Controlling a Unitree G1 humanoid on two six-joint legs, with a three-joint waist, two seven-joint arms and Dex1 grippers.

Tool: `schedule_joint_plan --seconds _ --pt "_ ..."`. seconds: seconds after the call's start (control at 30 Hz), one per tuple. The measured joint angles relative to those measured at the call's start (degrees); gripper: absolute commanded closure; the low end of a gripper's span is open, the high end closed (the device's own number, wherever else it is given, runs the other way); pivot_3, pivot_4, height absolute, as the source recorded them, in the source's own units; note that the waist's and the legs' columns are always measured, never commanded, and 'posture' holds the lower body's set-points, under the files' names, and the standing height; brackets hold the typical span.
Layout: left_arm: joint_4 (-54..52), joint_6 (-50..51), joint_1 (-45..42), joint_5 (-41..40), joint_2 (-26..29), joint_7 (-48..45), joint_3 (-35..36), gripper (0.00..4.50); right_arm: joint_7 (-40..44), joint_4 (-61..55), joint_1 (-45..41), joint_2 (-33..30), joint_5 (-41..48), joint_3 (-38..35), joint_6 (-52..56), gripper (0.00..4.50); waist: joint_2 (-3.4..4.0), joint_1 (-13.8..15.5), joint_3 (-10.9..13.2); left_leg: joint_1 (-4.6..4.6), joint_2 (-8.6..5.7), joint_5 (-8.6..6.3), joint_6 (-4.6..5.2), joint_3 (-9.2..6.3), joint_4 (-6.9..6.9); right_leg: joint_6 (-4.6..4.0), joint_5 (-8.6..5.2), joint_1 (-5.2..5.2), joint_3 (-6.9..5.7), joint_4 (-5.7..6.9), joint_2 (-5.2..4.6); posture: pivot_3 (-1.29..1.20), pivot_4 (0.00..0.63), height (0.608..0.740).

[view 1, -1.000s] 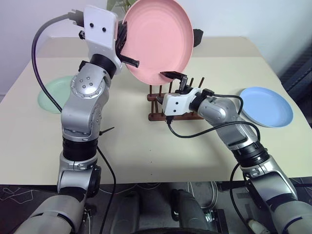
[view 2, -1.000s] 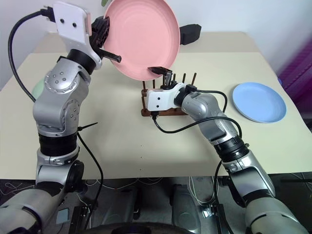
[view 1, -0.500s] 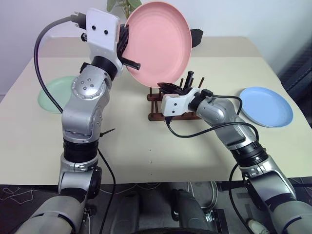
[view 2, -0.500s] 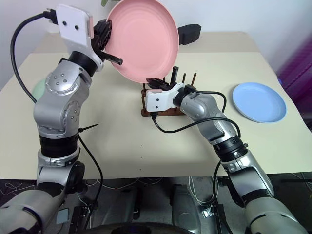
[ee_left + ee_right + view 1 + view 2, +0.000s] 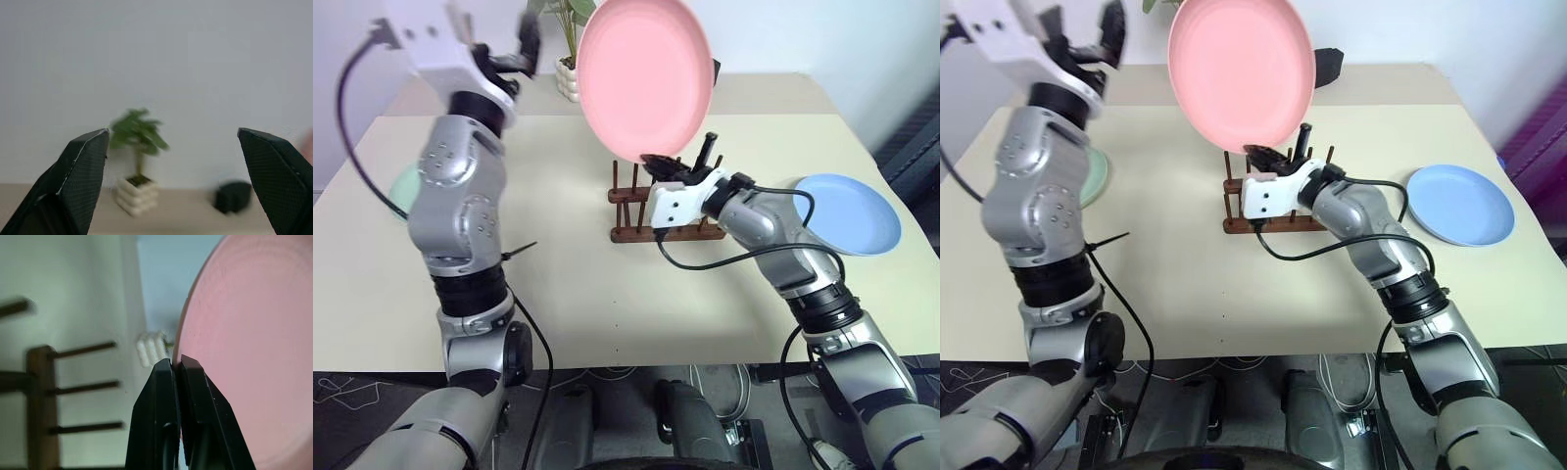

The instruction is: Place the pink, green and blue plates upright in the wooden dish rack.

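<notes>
- We see the pink plate (image 5: 646,76) upright at the top centre of the left eye view, above the wooden dish rack (image 5: 661,206), its lower rim pinched by the right gripper (image 5: 658,163).
- A second ago the left gripper (image 5: 499,54) held this plate by its left edge; now that gripper is in the upper left of the frame, well apart from the plate, and its image is blurred.
- In the left wrist view we see the left fingers (image 5: 80,176) spread wide with nothing between them; a potted plant (image 5: 137,161) and a dark object (image 5: 234,196) stand beyond.
- The right gripper's fingers stood apart under the rim a second ago; in the right wrist view its fingertips (image 5: 171,369) now press together on the plate's edge.
- The plate now stands a little further right in the frame than before.
- The green plate (image 5: 1095,181) lies flat at the left edge of the table (image 5: 607,284), partly hidden by the left arm.
- The blue plate (image 5: 850,212) lies flat at the right side, as before.
- The rack's pegs hold no plate.
</notes>
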Motion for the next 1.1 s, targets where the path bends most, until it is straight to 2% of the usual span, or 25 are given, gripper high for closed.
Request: schedule_joint_plan --seconds 0.13,0.3,0.53,0.8,0.97,1.1 --pt "1.32 -1.42 5.50 -2.86 6.30 -7.49 1.90 0.05 3.05 -3.70 1.11 0.17 13.27 -8.62 3.56 4.50 0.00 -0.01 0.00 0.01 0.01 0.00 0.01 0.00 0.00 0.00 0.00 0.02 0.00 0.01 0.00 0.00 0.150 0.739" --pt "0.65 -1.97 20.23 -9.78 11.48 -23.13 1.41 0.05 9.20 -8.68 5.92 1.01 33.87 -18.42 13.41 4.50 0.02 0.00 0.01 0.02 0.10 0.00 0.01 0.00 0.03 -0.03 0.00 0.05 0.01 0.02 -0.01 0.00 0.150 0.739" --pt "-6.87 1.92 33.90 -17.49 17.27 -36.60 -2.70 0.05 16.05 -15.03 10.78 -1.49 55.24 -24.92 29.60 4.50 0.20 0.03 0.09 0.03 0.17 -0.01 0.03 0.01 0.01 -0.28 -0.13 0.05 0.05 0.01 -0.05 0.00 0.150 0.739" --pt "-10.51 2.77 42.72 -16.25 22.62 -45.00 -13.12 0.05 19.55 -19.37 14.05 -3.77 72.80 -29.73 43.02 4.50 0.22 0.11 0.10 0.04 0.17 -0.02 0.04 0.07 0.03 -0.32 -0.15 0.05 0.05 0.00 -0.03 0.00 0.150 0.739" --pt "-10.26 0.98 42.99 -12.63 22.57 -46.42 -19.13 0.05 21.68 -18.78 14.07 -4.80 79.23 -31.15 47.42 4.50 0.22 0.16 0.10 0.02 0.17 -0.02 0.05 0.06 0.04 -0.31 -0.15 0.04 0.05 -0.02 -0.03 0.00 0.150 0.739" --pt "-9.26 0.02 42.97 -11.65 19.64 -46.51 -22.20 0.05 23.11 -13.53 13.84 -4.85 80.59 -31.20 49.24 4.50 0.23 0.16 0.09 0.02 0.16 -0.02 0.05 0.08 0.04 -0.31 -0.15 0.04 0.05 -0.02 -0.03 0.00 0.150 0.739"
